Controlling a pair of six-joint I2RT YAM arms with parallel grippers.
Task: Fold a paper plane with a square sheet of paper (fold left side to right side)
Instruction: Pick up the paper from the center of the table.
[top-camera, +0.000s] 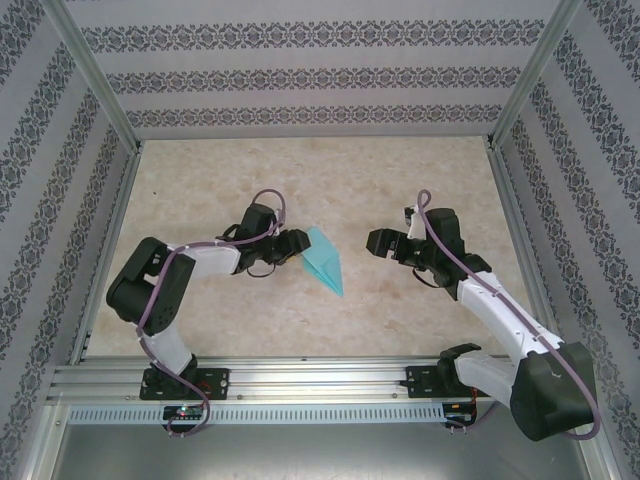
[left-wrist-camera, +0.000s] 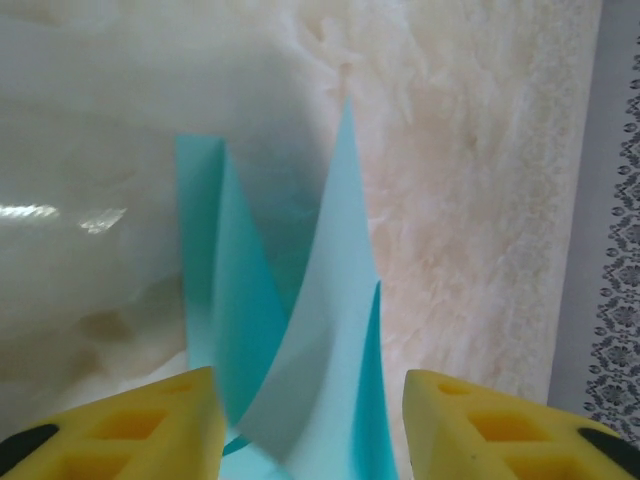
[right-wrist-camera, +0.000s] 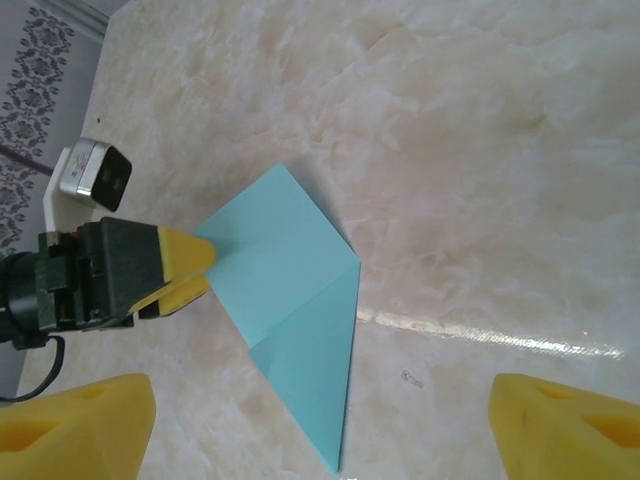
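From above, the paper plane (top-camera: 325, 262) lies on the table (top-camera: 300, 170) with its wide end against the fingertips of the left gripper (top-camera: 297, 243). Its long axis slants away from those fingertips, and the point aims toward the arm bases. The right gripper (top-camera: 375, 242) faces it from the other side, a little apart.

In the left wrist view, the turquoise flaps stand up between the yellow pads (left-wrist-camera: 150, 430). The jaws are partway apart: one pad touches a flap and a gap shows beside the other.

In the right wrist view, the plane lies ahead of the widely spread, empty fingers (right-wrist-camera: 560, 420), with its tip pointing back toward them. The left gripper's fingertips straddle the left corner.
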